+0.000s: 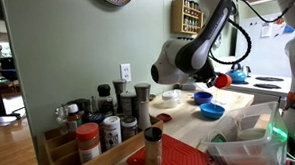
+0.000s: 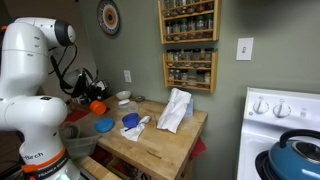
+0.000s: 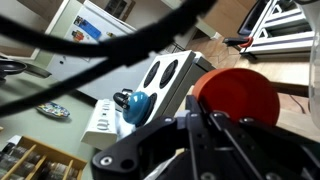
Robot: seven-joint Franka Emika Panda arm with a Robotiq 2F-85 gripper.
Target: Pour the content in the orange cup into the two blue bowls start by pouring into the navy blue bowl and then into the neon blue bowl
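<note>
My gripper is shut on the orange cup and holds it in the air over the wooden counter, close to the two bowls. In the wrist view the orange cup fills the right side, just beyond the gripper's fingers. The navy blue bowl and the neon blue bowl stand side by side on the counter. In an exterior view the cup hangs above the neon blue bowl, with the navy blue bowl beside it. I cannot see the cup's content.
A white cloth lies on the counter. A small white bowl stands behind the bowls. Spice jars crowd one end. A blue kettle sits on the white stove. Spice racks hang on the wall.
</note>
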